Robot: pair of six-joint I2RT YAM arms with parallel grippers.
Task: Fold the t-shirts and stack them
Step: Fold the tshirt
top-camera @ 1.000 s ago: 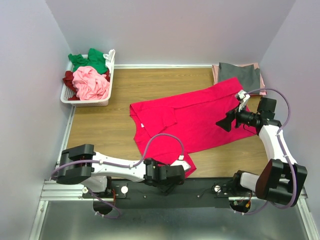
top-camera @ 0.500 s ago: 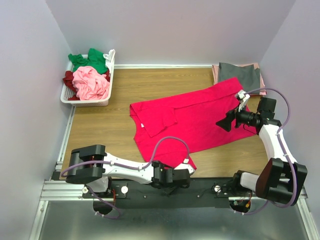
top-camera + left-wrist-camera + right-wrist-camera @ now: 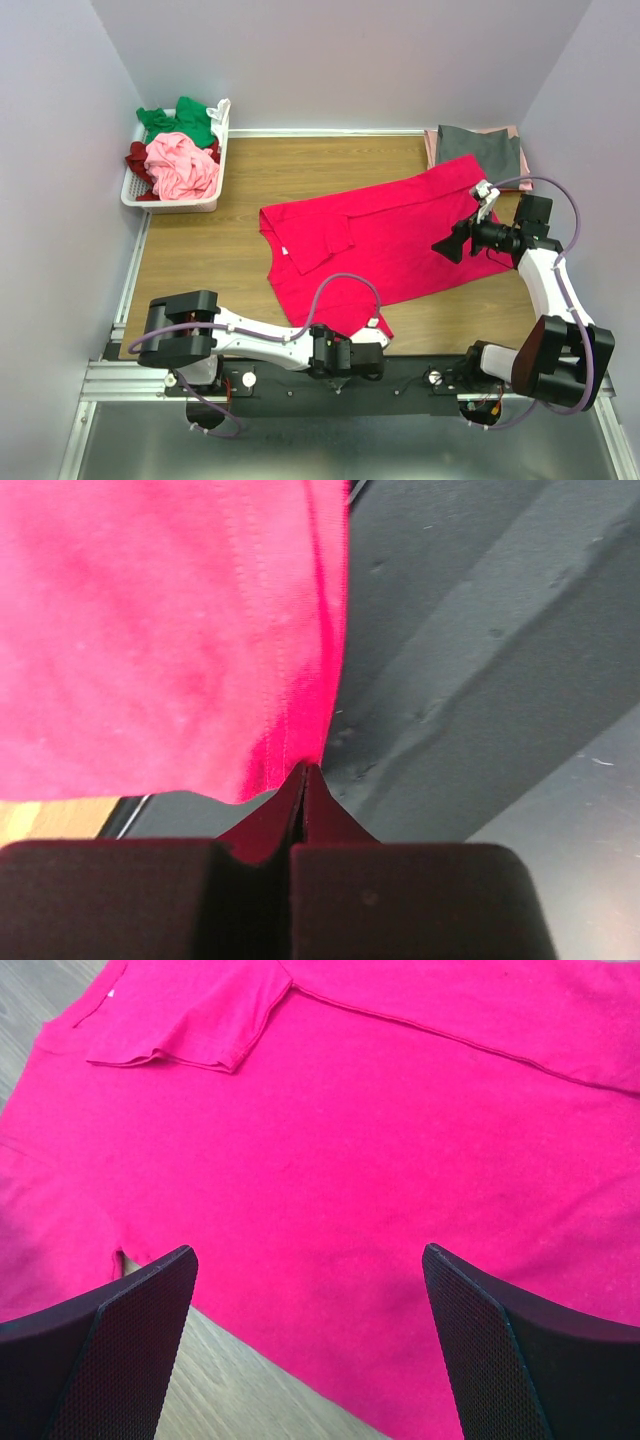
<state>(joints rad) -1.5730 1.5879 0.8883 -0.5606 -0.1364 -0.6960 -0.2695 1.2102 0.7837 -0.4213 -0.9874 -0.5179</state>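
top view: the crimson-pink t-shirt (image 3: pixel 390 240) lies spread mid-table (image 3: pixel 215 265); my left gripper (image 3: pixel 378 338) sits at its 6 o'clock corner, my right gripper (image 3: pixel 452 245) hovers at its 3 o'clock edge. left wrist: jaws pressed together, pinching the shirt's hem. right wrist: jaws spread wide over the fabric, holding nothing.

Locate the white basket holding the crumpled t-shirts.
In the top view, the white basket sits in the far-left corner of the table, left of and beyond the spread crimson t-shirt, apart from it.
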